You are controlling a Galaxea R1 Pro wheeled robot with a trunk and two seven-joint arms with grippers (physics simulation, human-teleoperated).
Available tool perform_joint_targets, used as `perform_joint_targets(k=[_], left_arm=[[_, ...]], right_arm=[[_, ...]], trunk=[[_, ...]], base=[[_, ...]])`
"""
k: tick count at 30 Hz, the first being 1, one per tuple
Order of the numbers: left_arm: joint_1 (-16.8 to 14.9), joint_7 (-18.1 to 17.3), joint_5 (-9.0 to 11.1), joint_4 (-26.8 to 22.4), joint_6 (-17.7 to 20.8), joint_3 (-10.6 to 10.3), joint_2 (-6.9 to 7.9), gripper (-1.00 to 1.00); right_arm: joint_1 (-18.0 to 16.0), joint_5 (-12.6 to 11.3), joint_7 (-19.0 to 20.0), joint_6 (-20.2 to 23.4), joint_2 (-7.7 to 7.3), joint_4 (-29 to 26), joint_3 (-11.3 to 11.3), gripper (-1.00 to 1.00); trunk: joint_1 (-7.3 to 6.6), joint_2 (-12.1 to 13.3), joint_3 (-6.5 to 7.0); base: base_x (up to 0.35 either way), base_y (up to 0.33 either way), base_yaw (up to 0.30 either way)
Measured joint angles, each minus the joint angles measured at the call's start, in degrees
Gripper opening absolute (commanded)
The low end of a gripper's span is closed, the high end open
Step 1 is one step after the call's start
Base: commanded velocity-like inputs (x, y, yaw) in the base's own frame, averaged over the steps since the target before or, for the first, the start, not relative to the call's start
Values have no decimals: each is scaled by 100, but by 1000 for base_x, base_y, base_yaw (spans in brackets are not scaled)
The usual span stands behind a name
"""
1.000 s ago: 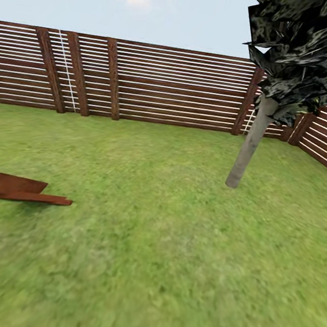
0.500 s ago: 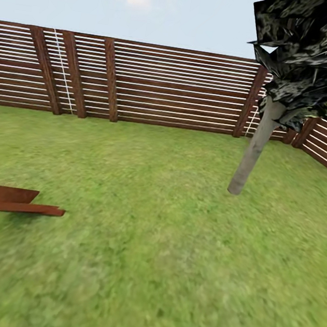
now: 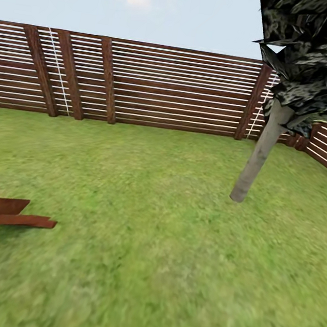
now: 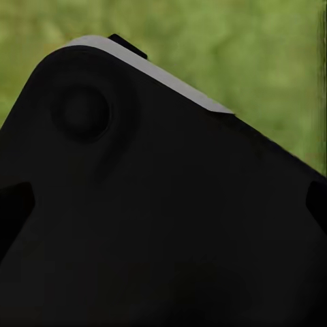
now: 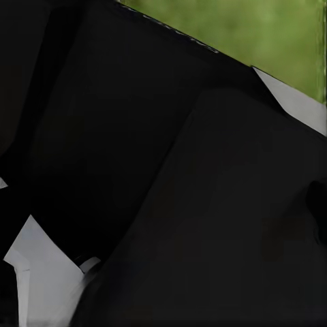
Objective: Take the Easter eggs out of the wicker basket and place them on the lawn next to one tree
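Lawn (image 3: 151, 245): bright green grass across the lower frame.
Fence (image 3: 159, 87): brown slats behind it.
Tree (image 3: 261, 154): pale trunk, upper right.
Board (image 3: 4, 213): red-brown, lower left.
Grippers: cannot tell whether open or closed.

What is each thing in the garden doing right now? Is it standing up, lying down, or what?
tree: standing, trunk leaning a little, rooted in the grass.
fence: upright, closing off the far side and the right side.
brown wooden piece: lying low on the grass at the left edge.
lawn: flat green grass, no eggs or basket on the stretch that shows.
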Motion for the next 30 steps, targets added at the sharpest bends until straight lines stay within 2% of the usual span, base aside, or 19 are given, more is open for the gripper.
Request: perform_joint_targets(k=[30], left_arm=[[0, 0, 0, 0, 2, 0, 0, 100]], right_arm=[[0, 0, 0, 0, 0, 0, 2, 100]], trunk=[[0, 0, 0]], base=[[343, 0, 0]])
